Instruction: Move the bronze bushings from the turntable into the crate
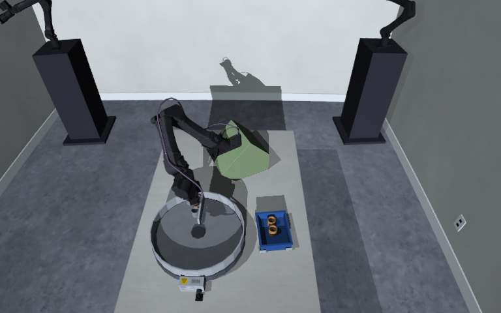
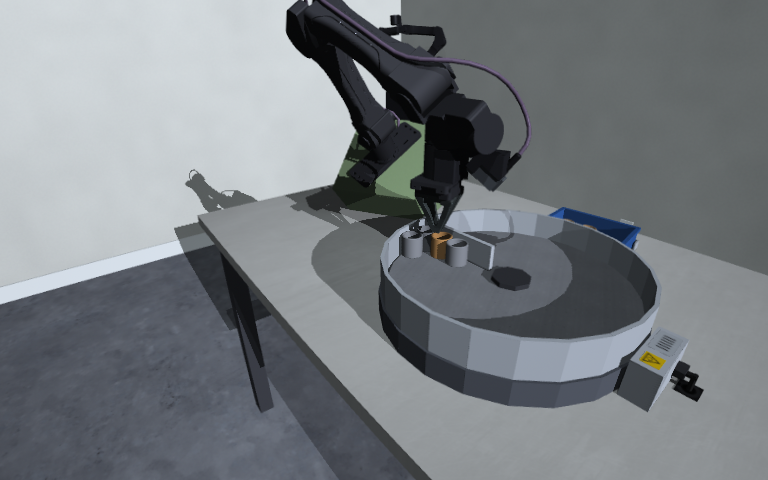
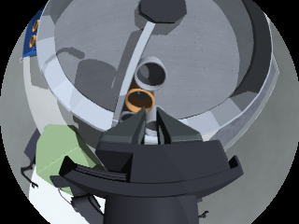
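A bronze bushing stands on the turntable, beside a pale divider. One steel bushing stands on its hub side; another steel bushing is near the rim. A further steel bushing is partly hidden by my left finger. My gripper is shut to a narrow gap, empty, with its tips just above the rear edge of the bronze bushing. Two bronze bushings lie in the blue crate.
The divider runs from near the rim to the dark hub. A raised rim surrounds the turntable. A green block stands behind it. A control box is at the front.
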